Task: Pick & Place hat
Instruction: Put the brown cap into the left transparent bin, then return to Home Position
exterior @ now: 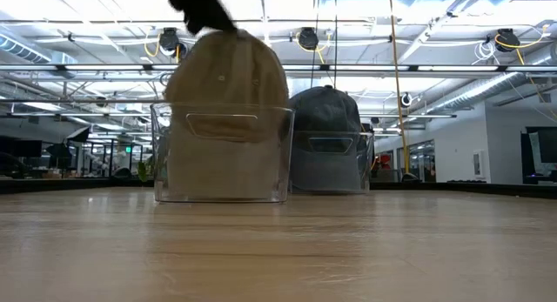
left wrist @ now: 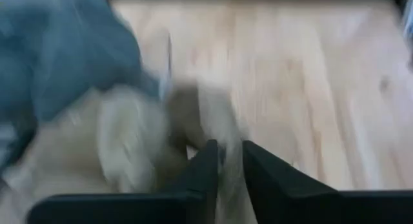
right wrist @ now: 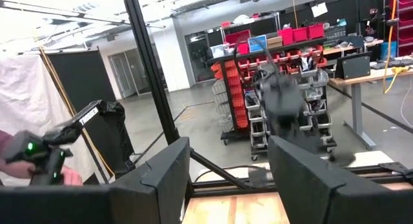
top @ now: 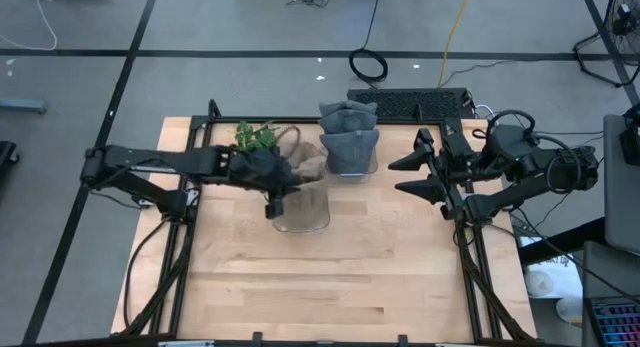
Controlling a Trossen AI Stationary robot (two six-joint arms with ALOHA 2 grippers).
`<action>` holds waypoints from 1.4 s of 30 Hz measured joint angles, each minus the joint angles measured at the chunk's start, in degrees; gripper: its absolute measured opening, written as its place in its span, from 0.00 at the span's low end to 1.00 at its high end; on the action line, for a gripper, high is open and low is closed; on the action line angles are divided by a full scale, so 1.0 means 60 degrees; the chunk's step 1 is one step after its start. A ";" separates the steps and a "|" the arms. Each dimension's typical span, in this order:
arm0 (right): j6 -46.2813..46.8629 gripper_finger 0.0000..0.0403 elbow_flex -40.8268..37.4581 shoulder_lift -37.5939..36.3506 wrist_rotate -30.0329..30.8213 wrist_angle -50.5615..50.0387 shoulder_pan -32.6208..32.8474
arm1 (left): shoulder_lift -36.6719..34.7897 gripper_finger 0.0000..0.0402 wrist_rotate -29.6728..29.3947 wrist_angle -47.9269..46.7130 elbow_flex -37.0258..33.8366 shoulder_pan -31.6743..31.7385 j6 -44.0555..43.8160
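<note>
Two clear bins stand near the table's [top: 330, 287] far edge, with bare wood across the whole near half. The tan hat [exterior: 226, 76] sits in the nearer bin [exterior: 222, 154]; the left gripper [top: 283, 195] hangs over it, fingers nearly together, holding nothing I can make out. The right gripper [top: 412, 175] waits at the right edge, half open and empty.

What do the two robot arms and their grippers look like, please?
Both are black jointed arms with dark cables looped along them. The left gripper ends in two slim, wedge-shaped black fingers; the right gripper has the same tapered black fingers, broad and flat-faced up close.
</note>
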 joint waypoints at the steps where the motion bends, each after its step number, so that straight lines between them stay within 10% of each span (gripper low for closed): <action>1: 0.0000 0.49 0.0000 0.0000 0.0000 -0.0032 0.0000 | -0.0118 0.20 -0.0007 0.0176 0.0108 0.0003 0.0016; 24: -0.0534 0.49 0.0000 0.0004 0.0031 -0.0073 -0.0014 | -0.3487 0.34 -0.0072 0.2385 0.0155 -0.0394 -0.0665; 33: -0.0785 0.49 -0.0022 -0.0070 0.0079 -0.1601 -0.0029 | -0.5070 0.37 0.0107 0.0568 0.0155 -0.0899 -0.0521; 42: -0.1031 0.49 -0.2464 -0.0467 0.0044 0.1140 -0.0004 | -0.5954 0.34 -0.0091 0.0294 -0.0476 -0.1069 -0.0442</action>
